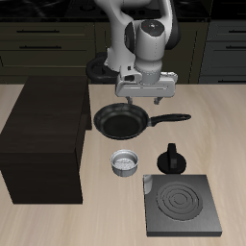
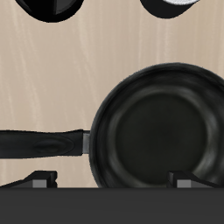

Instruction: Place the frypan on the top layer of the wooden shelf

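While the frypan [image 1: 121,121] sits flat on the bench [image 1: 211,106] just beside the wooden shelf [image 1: 46,135], its handle [image 1: 167,119] points away from the shelf. End effector [image 1: 144,96] hovers above the pan's far rim, fingers spread, empty. Judgement: shift over the handle near the pan, descend squarely, then close.

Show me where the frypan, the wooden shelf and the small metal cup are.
frypan [image 1: 119,122], exterior view, middle of its bowl.
wooden shelf [image 1: 48,115], exterior view, its flat top.
small metal cup [image 1: 126,162], exterior view, its inside.
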Tool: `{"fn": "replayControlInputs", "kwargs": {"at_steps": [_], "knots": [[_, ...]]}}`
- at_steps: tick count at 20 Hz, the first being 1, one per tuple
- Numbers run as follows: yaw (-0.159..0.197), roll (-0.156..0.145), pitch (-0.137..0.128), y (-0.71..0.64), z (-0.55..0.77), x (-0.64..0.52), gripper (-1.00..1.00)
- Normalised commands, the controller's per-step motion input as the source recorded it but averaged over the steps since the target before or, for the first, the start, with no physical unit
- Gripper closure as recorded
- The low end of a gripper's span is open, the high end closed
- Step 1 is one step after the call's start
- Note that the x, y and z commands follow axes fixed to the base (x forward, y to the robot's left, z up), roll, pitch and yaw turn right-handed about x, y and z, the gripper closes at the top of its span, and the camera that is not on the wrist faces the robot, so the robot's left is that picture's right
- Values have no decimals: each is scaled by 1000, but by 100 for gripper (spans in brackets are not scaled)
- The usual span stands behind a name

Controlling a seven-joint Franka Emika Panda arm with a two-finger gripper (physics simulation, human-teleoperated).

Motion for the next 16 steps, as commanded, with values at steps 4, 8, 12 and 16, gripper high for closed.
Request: {"fn": "replayControlInputs", "kwargs": {"at_steps": [4, 8, 12, 16], "knots": [[35, 17, 4, 220, -355, -126, -100], [11, -4, -26, 76, -309, -206, -100], [17, 0, -19, 7, -273, -184, -100], [0, -18, -28, -62, -238, -189, -100]]}}
